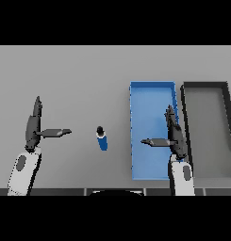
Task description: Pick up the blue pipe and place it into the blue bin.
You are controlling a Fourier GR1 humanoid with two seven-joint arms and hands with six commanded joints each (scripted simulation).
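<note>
Both robot hands open; right robot hand [176, 136] partly hides blue bin [152, 94].

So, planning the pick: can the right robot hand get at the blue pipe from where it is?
Probably yes. The right robot hand hovers open over the blue bin; the blue pipe lies to its left on bare table, nothing between them.

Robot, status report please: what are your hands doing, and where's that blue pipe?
Both hands, left hand and right hand, open, holding nothing. Blue pipe on table, left of blue bin. Nothing in the way.
</note>
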